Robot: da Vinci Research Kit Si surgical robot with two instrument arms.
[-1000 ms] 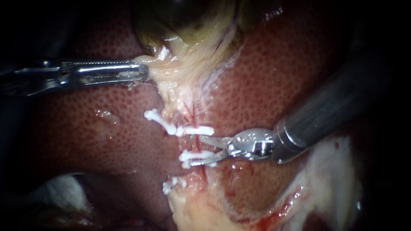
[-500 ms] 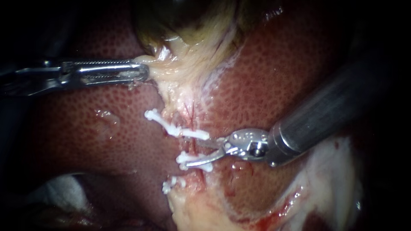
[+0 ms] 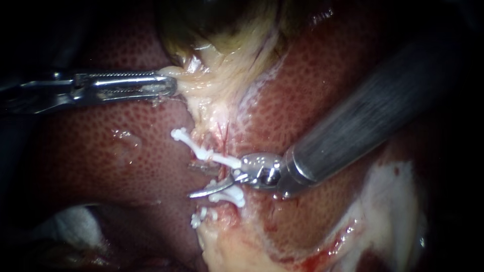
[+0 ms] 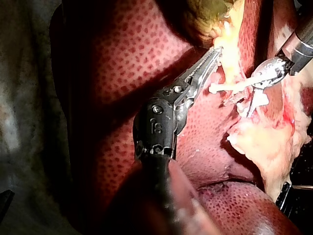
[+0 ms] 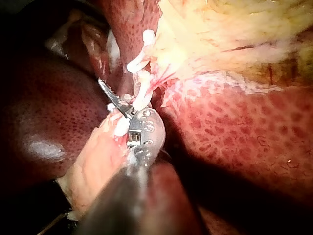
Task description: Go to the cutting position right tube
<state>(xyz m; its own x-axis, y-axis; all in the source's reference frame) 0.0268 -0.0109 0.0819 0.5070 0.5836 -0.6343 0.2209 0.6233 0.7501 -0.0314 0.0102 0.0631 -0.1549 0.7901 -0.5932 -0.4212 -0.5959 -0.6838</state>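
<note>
Instrument (image 3: 194,180) from right slants down-left, jaws open between clips (image 3: 200,149).

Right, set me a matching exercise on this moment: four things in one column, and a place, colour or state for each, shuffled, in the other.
Things:
1 left instrument
2 right instrument
3 clips
4 liver

Descriptions:
A white, across the tube
B dark red, speckled
C clamped on pale tissue below the gallbladder
D open, astride the tube between two clips

Pairs: 1-C; 2-D; 3-A; 4-B
</note>
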